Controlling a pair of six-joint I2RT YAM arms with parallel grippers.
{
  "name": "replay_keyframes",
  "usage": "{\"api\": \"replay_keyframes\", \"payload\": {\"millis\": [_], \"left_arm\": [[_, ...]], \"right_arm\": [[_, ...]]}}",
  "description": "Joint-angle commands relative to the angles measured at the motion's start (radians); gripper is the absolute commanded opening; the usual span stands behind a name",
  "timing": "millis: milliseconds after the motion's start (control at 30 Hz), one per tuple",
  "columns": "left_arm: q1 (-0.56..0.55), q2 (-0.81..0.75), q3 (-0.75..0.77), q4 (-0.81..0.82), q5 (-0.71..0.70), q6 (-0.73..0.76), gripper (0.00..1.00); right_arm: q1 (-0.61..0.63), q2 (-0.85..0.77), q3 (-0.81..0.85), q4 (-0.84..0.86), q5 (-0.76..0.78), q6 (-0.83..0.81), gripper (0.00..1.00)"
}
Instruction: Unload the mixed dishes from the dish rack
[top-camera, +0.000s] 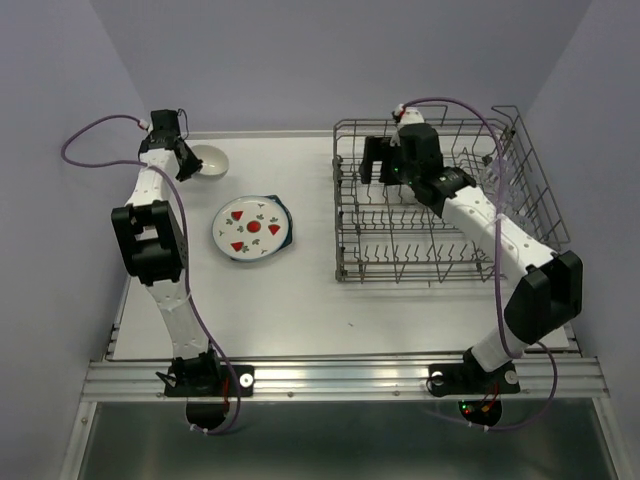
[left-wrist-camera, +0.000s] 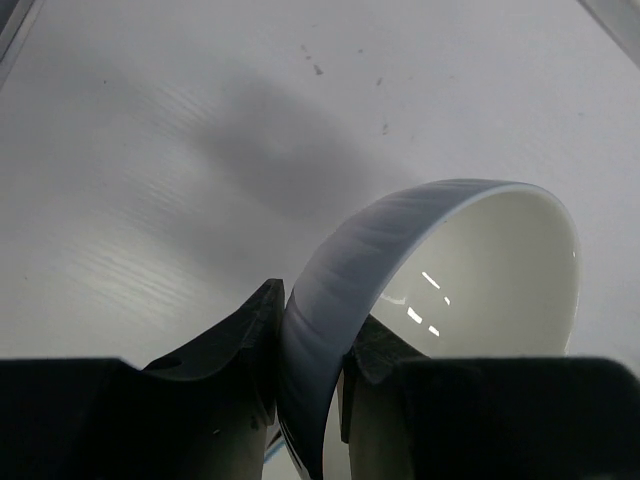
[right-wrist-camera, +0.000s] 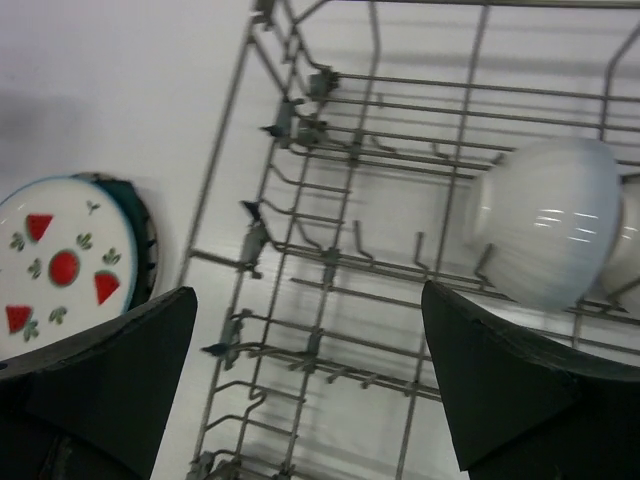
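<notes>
Rack (top-camera: 420, 272) unloading looks partway done, I'd judge. Well left of it a strawberry plate (top-camera: 250, 228) lies flat on a teal plate (top-camera: 289, 224) on the worktop (top-camera: 300, 310), probably stacked to leave room for the rest. Further left of the rack, the left pincer (left-wrist-camera: 310, 375) is narrowed on a white bowl (left-wrist-camera: 470, 270). One finger is inside the wall and one outside, so the rim is pinched and the bowl hangs tilted. Whether it touches the worktop I cannot tell. It seems meant for a spot apart from the plates. Over the rack the right pincer (right-wrist-camera: 310, 345) stands wide and holds nothing. It is angled toward a second bowl (right-wrist-camera: 545, 220) leaning among the tines inside the rack, with a third bowl (right-wrist-camera: 630, 245) just behind. That spread is likely meant to straddle the second bowl's rim next.
</notes>
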Motion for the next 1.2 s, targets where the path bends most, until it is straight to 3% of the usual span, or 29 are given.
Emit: {"api": "replay_keyframes", "payload": {"millis": [0, 500, 667, 767, 800, 900, 1033, 1067, 1167], "left_arm": [[0.041, 0.025, 0.045, 0.082, 0.002, 0.026, 0.00], [0.081, 0.171, 0.063, 0.096, -0.023, 0.065, 0.00], [0.085, 0.184, 0.049, 0.094, 0.006, 0.066, 0.12], [0.085, 0.181, 0.035, 0.099, 0.020, 0.063, 0.14], [0.085, 0.174, 0.028, 0.097, 0.028, 0.060, 0.25], [0.084, 0.162, 0.010, 0.102, 0.030, 0.059, 0.43], [0.081, 0.128, -0.012, 0.100, 0.025, 0.048, 0.91], [0.081, 0.124, -0.017, 0.099, 0.022, 0.045, 0.99], [0.075, 0.104, -0.021, 0.084, -0.001, 0.045, 0.99]], "right_arm": [[-0.146, -0.059, -0.068, 0.038, 0.006, 0.153, 1.00], [-0.201, -0.079, -0.128, 0.043, -0.047, 0.144, 1.00], [-0.210, -0.111, -0.137, 0.043, -0.052, 0.144, 1.00], [-0.210, -0.126, -0.145, 0.041, -0.046, 0.141, 1.00], [-0.210, -0.129, -0.148, 0.041, -0.047, 0.143, 1.00], [-0.210, -0.137, -0.153, 0.043, -0.054, 0.144, 1.00], [-0.210, -0.146, -0.157, 0.043, -0.061, 0.144, 1.00], [-0.210, -0.148, -0.160, 0.043, -0.063, 0.146, 1.00], [-0.210, -0.154, -0.162, 0.043, -0.069, 0.143, 1.00]]}}
